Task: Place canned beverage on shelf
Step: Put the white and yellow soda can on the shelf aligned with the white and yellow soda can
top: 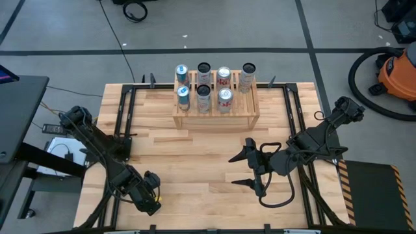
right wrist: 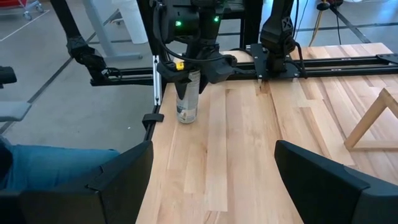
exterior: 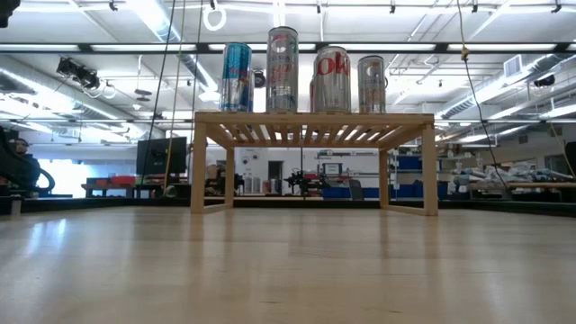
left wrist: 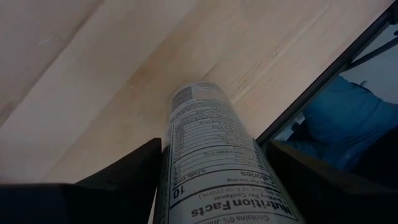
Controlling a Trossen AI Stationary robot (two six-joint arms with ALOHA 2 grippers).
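My left gripper (top: pixel 149 195) is at the table's near left corner, shut on a slim silver can (right wrist: pixel 187 96) that stands upright. In the high view the gripper hides the can. The left wrist view looks down along the can (left wrist: pixel 211 162), which has a nutrition label. My right gripper (top: pixel 234 170) is open and empty over the middle of the table, pointing toward the left arm. The light-wood shelf (top: pixel 216 114) stands at the far middle with several cans (exterior: pixel 306 81) upright on its slatted top. My left gripper pinches the can's upper part (right wrist: pixel 188 78) between its two fingers, one on each side of the round wall (left wrist: pixel 186 186). The fingers come from above, pointing down along the can. The can is upright below them; whether its base (right wrist: pixel 186 118) rests on the table, I cannot tell.
Black rails (top: pixel 123 110) run along the table's left and right sides. Bare plank top (top: pixel 195 156) lies between the grippers and the shelf. Blue cloth (right wrist: pixel 50 165) shows just beyond the table's near edge. An orange vacuum (top: pixel 396 75) stands on the floor, far right.
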